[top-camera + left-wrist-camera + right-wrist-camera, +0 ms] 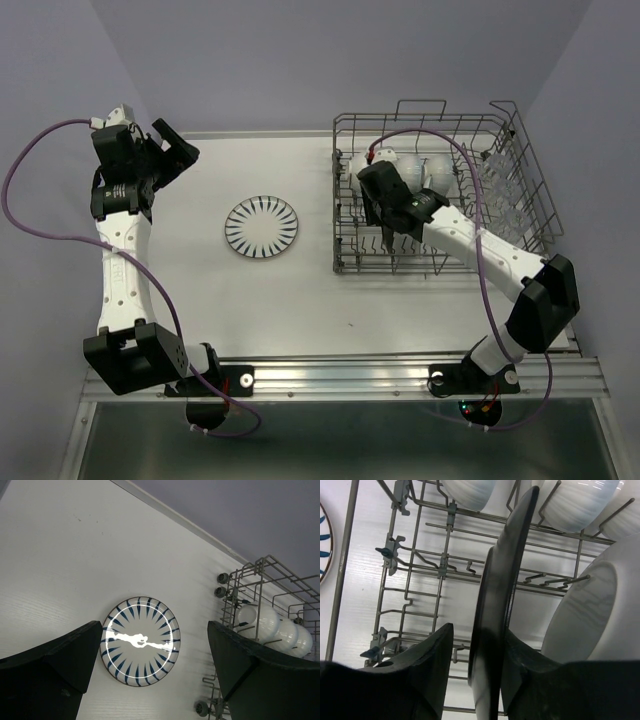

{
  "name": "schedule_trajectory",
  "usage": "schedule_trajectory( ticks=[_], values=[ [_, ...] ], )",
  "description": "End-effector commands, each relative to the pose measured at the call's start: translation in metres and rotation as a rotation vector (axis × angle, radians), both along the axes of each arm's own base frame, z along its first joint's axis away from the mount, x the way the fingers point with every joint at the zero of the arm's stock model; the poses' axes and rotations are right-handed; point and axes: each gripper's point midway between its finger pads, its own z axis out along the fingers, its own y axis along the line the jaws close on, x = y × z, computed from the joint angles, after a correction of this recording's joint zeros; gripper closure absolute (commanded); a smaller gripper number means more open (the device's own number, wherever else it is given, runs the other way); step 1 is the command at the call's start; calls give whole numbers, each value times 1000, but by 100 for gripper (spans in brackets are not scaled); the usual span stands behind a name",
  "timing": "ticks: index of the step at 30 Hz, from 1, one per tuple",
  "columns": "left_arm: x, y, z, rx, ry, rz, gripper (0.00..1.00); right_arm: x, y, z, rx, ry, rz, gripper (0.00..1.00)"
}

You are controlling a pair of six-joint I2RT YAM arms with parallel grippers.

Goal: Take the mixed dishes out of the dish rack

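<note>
Your table (pixel 300 290) is a flat, matte white top with a faint grain. An aluminium rail (pixel 350 375) runs along its near edge at the bottom of the top view. Plain lavender-grey walls (pixel 300 60) close it in at the back and on both sides.

The dish rack (pixel 440 255) fills the upper right of the top view. It is thin grey wire with upright tines and a taller section on its right side. Smooth white bowls (pixel 400 160) sit along its far edge, and clear tumblers (pixel 503 190) stand in the taller section.

A round white plate (pixel 261 226) with dark blue radial strokes lies flat on the table, left of the rack and apart from it. Its glaze catches a bright glare in the left wrist view.

Your right gripper (pixel 479 630) is down inside the rack, straddling a dark plate (pixel 502 580) that stands on edge among the tines. The plate is glossy and thin-rimmed. One finger lies against it, and a sliver of gap shows beside the other, so it is not clamped. A large white bowl (pixel 585 610) crowds that plate on the right of the wrist view, and tines stand close on the left.

Your left gripper (pixel 165 150) hangs at the upper left over bare table, fingers spread wide and holding nothing. Purple cables (pixel 50 140) loop off both arms.
</note>
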Motion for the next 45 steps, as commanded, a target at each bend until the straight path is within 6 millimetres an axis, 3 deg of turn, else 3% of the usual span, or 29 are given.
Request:
schedule_trajectory(
  ticks=[1,7,8,11,22,27,33,38,45],
  values=[
    [-4,-2,19,23,-59,-8,1,5,-9,-1,-39,-6,-65,58],
    [-6,-3,20,20,-62,-14,1,9,-15,10,-87,-19,-83,78],
    [-6,-4,20,17,-62,-16,1,10,-16,15,-95,-26,-79,87],
    [-7,-4,21,17,-64,-18,1,12,-14,27,-89,-45,-69,99],
    [-5,-5,17,12,-54,-22,1,18,-9,86,-22,-175,-22,99],
    [-5,-5,18,13,-56,-25,1,16,0,96,68,-194,27,99],
    [-6,-8,22,10,-67,-41,1,20,-12,113,123,-235,20,99],
    [-8,-13,24,5,-73,-60,1,24,-32,139,214,-288,21,99],
    [-9,-14,28,10,-84,-64,1,22,-34,140,331,-270,79,99]
  ],
)
